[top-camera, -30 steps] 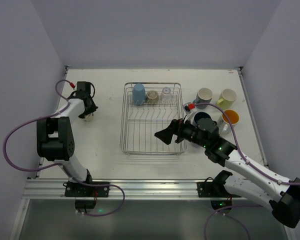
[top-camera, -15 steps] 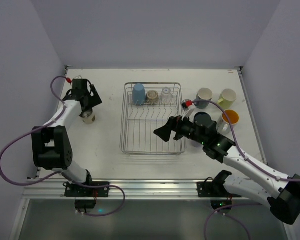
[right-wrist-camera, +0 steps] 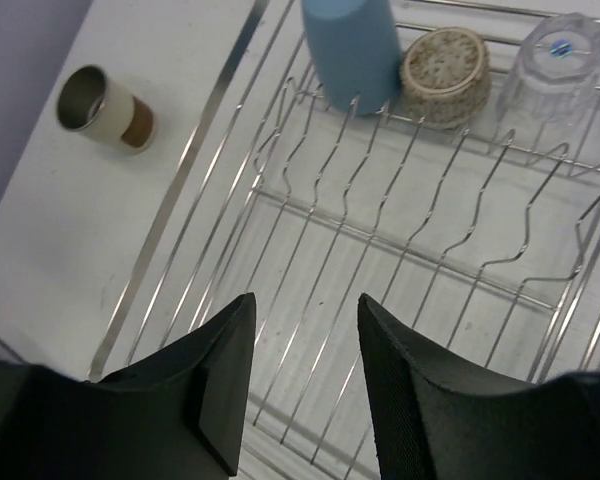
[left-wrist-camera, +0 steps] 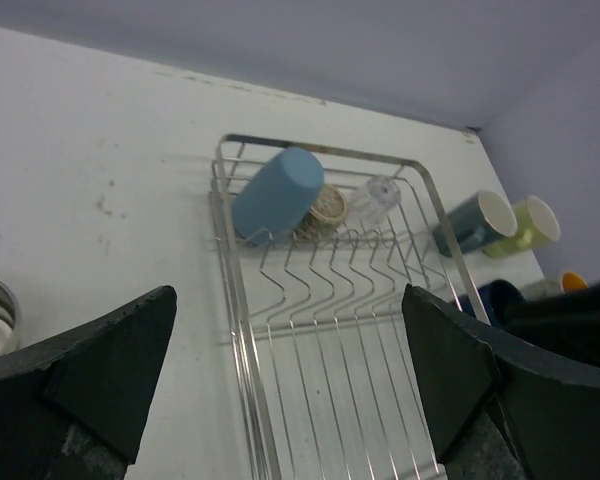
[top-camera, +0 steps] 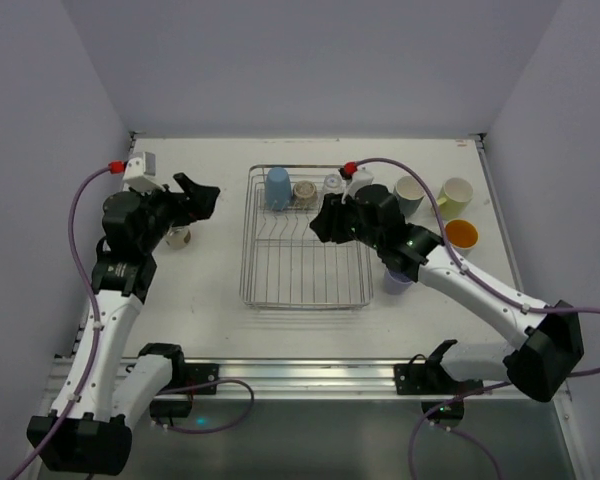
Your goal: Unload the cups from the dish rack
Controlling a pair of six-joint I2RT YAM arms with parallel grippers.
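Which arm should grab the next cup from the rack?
Right, I'd say. The right gripper hangs open over the dish rack near the clear cup; the left gripper, also open, sits outside the rack.

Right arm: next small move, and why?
Probably ease the right gripper forward and down toward the blue cup. The gripper hangs open and empty over the rack, above its bare near wires. The blue cup, beige cup and clear tumbler sit at the far end, the blue one most nearly in line with it.
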